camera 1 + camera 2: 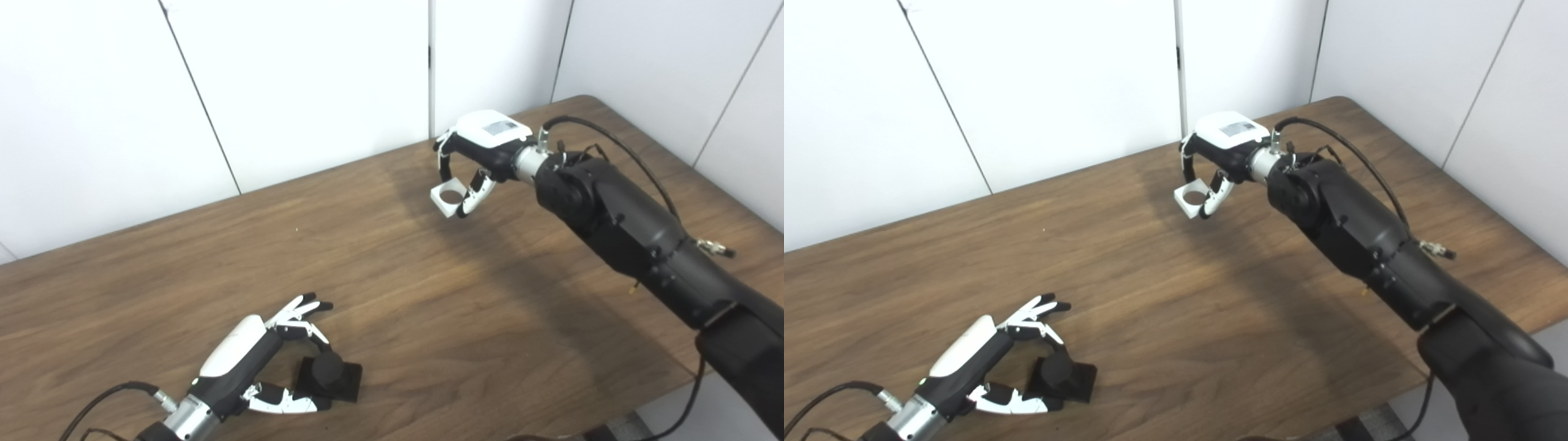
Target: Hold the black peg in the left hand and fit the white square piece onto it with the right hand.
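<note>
The black peg (327,367), a short cylinder on a square black base, stands on the wooden table (429,294) at the near left. My left hand (257,355) reaches around it with its fingers apart: one finger curls down against the cylinder, the thumb lies along the base's near edge, the other fingers point away. The peg rests on the table. My right hand (484,147) is shut on the white square piece (449,197), which has a round hole, and holds it above the far middle of the table. It also shows in the right eye view (1191,199).
White wall panels (306,92) stand right behind the table's far edge. The table's right edge lies to the right of my right arm. A black cable (618,147) loops above the right forearm.
</note>
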